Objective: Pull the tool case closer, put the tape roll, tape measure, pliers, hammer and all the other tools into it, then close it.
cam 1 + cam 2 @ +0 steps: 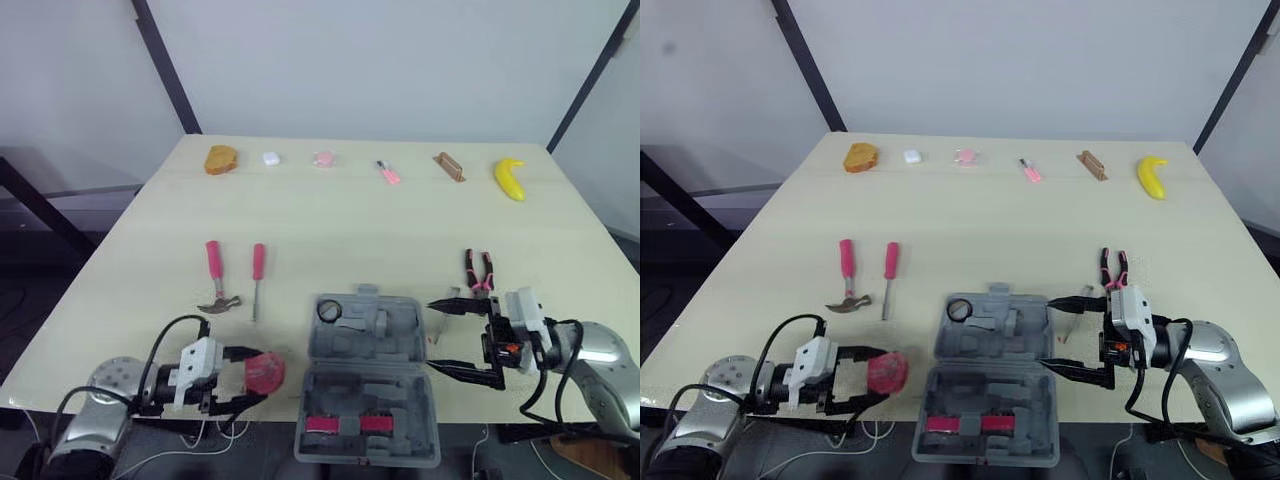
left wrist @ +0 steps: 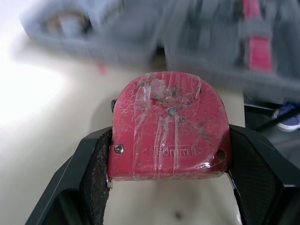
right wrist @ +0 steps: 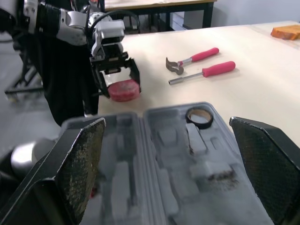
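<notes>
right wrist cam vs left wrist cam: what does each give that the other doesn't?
Right wrist view adds: the hammer and screwdriver lying on the table, the tape roll seated in the open tool case, the right gripper open and aimed at the case, and the left gripper seen from outside.
Left wrist view adds: the tape measure close up, with wrinkled clear film and corner screws, and the fingers pressed against its sides.
Shared: the red tape measure and the grey tool case.

Probably a robot lab: bare table (image 1: 330, 230), white walls (image 1: 380, 60), black struts (image 1: 168, 70)
</notes>
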{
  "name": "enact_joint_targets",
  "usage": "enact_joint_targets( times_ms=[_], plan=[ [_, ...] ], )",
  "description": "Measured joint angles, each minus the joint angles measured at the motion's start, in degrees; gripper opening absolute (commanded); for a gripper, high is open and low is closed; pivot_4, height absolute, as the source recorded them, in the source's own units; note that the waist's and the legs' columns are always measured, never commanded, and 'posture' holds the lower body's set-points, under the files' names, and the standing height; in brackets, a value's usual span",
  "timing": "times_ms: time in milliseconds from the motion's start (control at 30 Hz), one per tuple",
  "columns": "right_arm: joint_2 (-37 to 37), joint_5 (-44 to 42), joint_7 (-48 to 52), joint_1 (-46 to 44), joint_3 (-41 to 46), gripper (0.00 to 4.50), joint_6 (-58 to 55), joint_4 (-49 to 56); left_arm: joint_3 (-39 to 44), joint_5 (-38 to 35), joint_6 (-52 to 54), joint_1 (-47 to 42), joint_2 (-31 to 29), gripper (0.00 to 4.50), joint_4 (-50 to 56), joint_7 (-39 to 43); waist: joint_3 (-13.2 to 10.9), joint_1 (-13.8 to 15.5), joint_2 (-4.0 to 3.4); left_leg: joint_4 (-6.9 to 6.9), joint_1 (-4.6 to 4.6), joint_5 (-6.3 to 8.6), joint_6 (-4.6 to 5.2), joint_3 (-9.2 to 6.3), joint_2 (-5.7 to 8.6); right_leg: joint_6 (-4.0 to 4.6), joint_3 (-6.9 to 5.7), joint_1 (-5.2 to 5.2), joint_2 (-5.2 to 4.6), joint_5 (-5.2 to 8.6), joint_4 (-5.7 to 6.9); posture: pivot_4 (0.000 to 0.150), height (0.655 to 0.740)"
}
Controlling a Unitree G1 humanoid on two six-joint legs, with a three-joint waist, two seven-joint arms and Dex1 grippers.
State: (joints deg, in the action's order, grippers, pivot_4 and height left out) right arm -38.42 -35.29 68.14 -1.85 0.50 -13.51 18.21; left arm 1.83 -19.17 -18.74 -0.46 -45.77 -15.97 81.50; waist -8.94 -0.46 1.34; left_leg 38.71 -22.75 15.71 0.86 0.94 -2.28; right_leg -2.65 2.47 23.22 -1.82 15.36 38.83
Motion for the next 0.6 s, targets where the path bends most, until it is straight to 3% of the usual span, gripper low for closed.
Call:
enact_joint_targets(
  times_ms=[233, 400, 600],
  plan=[
    [0.6, -7.6, -6.5, -2.1, 0.6, 4.50, -11.8, 2.7, -2.3, -2.3, 11.0, -10.1, -2.2, 3.09, 15.2, 0.0, 0.0, -0.1, 0.00, 0.02, -0.02, 0.00, 0.00, 0.01, 0.10, -0.01, 0.03, 0.00, 0.04, 0.00, -0.02, 0.150, 0.7400],
    [0.6, -10.9, -11.9, -2.4, 0.7, 4.50, -19.2, 4.2, -6.2, -2.3, 15.8, -13.2, -0.7, 3.09, 19.7, -0.2, 0.0, -0.5, -0.01, 0.01, -0.02, 0.00, 0.00, 0.03, 0.06, -0.01, 0.09, 0.03, 0.15, 0.00, -0.02, 0.150, 0.7400],
    [0.5, -24.3, -26.2, -4.3, 2.1, 4.50, -37.4, 8.7, -13.6, 1.1, 18.3, -22.6, 8.0, 3.09, 20.1, -2.9, 0.0, 0.2, 0.01, 0.18, -0.16, 0.00, 0.01, 0.03, 0.13, -0.02, 0.04, 0.01, 0.14, -0.01, -0.01, 0.150, 0.7400]
  ],
)
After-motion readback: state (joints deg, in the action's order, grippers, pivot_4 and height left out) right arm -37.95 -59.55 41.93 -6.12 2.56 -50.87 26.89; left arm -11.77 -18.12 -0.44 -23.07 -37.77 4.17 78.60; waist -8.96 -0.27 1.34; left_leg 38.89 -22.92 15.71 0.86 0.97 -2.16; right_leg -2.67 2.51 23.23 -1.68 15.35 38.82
